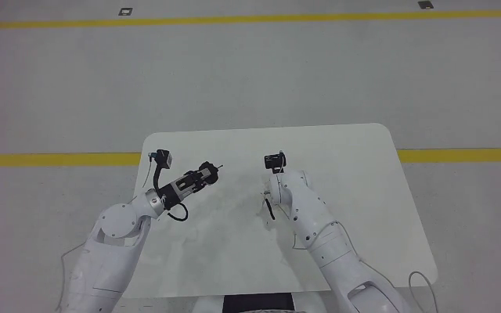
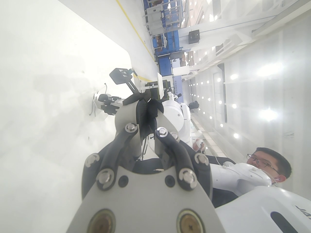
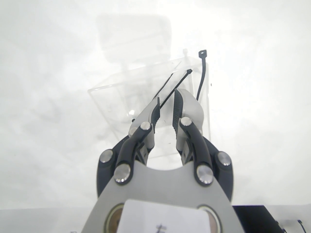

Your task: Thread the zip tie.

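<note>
Zip tie (image 3: 181, 80) leans in the clear box (image 3: 107, 89) on the worktop (image 1: 352, 156), its strap between our right hand's (image 3: 167, 98) parted fingers; our left hand (image 2: 145, 105), pinched together, hangs further left. Closing off-centre, we fear, could miss the thin strap or drag a second tie (image 3: 203, 73) along.

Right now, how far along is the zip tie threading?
Done: nothing threaded; the zip ties sit loose in the clear holder. In hand: the right end effector is open astride one zip tie, not gripping. The left end effector is shut, apart from the holder. Left: grasp, lift out, pass tail through head.
</note>
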Robot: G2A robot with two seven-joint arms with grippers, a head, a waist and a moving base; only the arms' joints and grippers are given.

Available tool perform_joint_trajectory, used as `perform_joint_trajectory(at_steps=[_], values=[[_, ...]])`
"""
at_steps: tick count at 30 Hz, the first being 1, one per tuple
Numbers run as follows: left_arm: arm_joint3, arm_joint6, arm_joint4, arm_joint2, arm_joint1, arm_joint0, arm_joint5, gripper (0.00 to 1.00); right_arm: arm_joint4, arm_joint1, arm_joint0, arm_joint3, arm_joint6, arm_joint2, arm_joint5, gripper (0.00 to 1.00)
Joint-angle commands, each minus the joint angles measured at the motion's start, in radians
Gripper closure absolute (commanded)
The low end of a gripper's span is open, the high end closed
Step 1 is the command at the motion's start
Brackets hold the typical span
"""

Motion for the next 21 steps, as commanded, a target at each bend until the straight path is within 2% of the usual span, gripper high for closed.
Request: perform_joint_trajectory(at_steps=[1,5,8,12,16,21], values=[[0.0,0.0,0.0,0.0,0.0,0.0,0.0,1.0,0.0,0.0,-0.002,-0.002,-0.001,0.0,0.0,0.89],[0.0,0.0,0.0,0.0,0.0,0.0,0.0,1.0,0.0,-0.001,-0.004,-0.003,-0.001,0.0,0.0,0.94],[0.0,0.0,0.0,0.0,0.0,0.0,0.0,1.0,0.0,-0.001,-0.005,-0.006,-0.001,0.0,0.0,0.93],[0.0,0.0,0.0,0.0,0.0,0.0,0.0,1.0,0.0,-0.001,-0.007,-0.014,-0.001,-0.001,0.0,0.91],[0.0,0.0,0.0,0.0,0.0,0.0,0.0,1.0,0.0,0.002,-0.011,-0.026,0.0,-0.001,0.0,0.83],[0.0,0.0,0.0,0.0,0.0,0.0,0.0,1.0,0.0,0.006,-0.015,-0.034,0.0,0.0,0.0,0.81]])
